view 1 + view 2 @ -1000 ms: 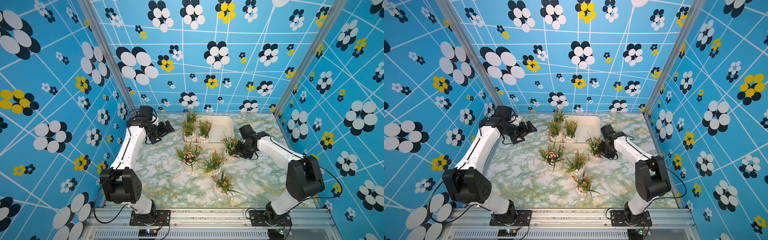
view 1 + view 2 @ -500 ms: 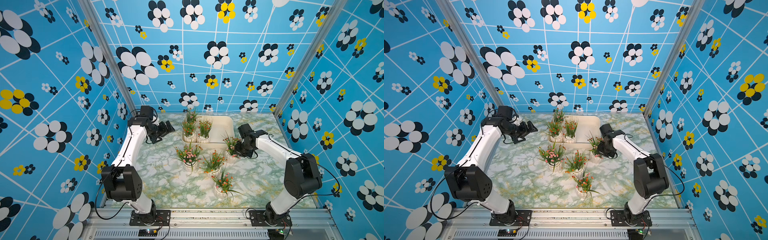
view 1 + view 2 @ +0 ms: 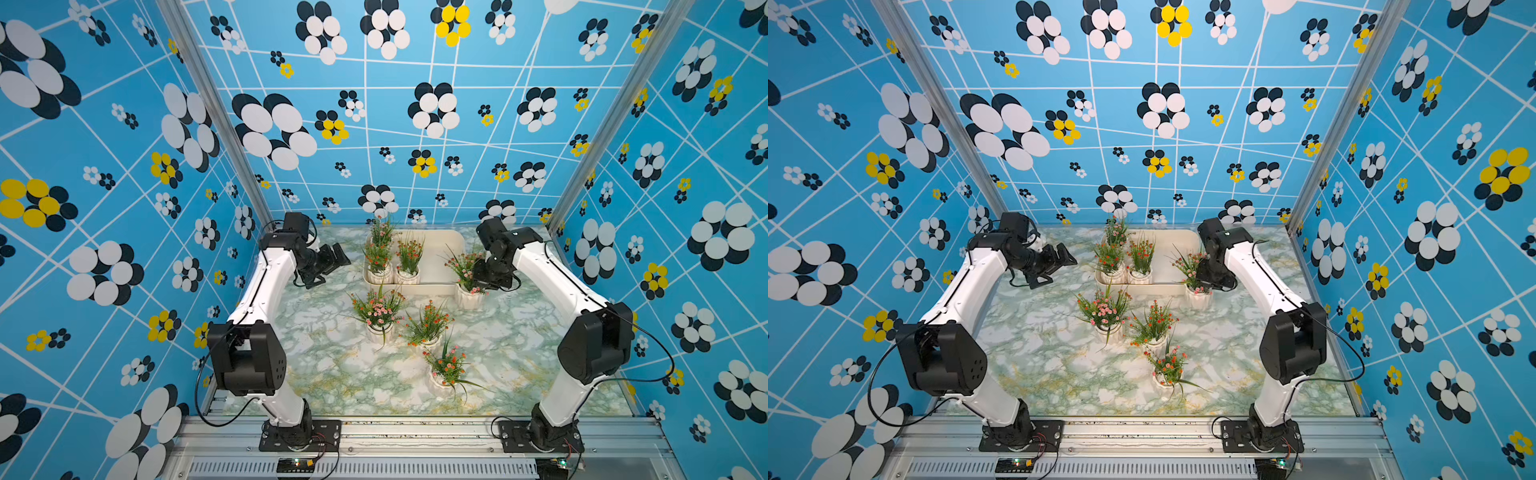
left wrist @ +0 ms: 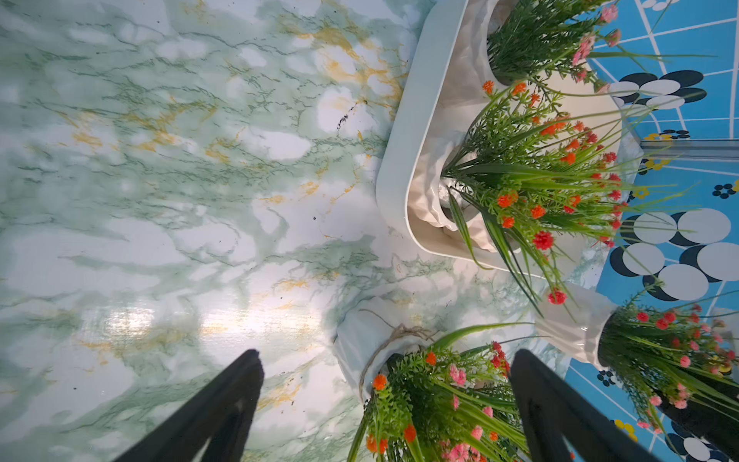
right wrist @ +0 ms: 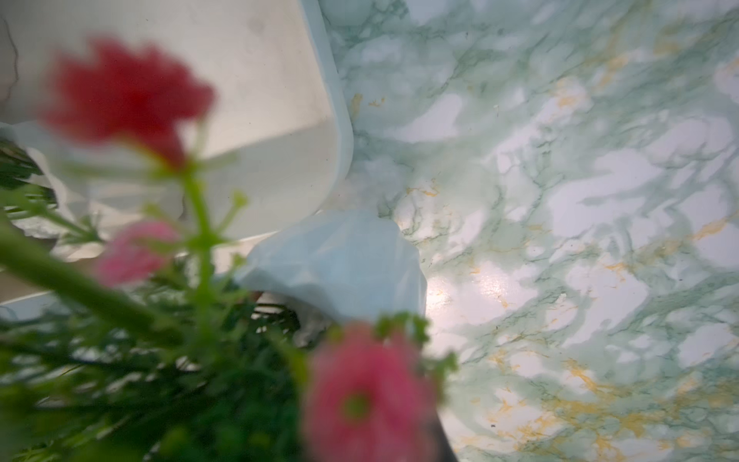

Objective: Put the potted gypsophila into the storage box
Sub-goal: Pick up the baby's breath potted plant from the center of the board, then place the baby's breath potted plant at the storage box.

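Green marble table (image 3: 324, 374), blue flowered walls (image 3: 124, 166). Seven plants (image 3: 378, 311), one tray (image 3: 440, 249). My left gripper (image 3: 334, 269) gapes; my right gripper (image 3: 482, 276) clenches one plant (image 3: 463, 266) by its stems.

Three upright potted plants (image 3: 409, 257) crowd the cream tray's (image 3: 440, 253) nine-o'clock side — three more pots (image 3: 378, 316) stand outside, five to seven o'clock.
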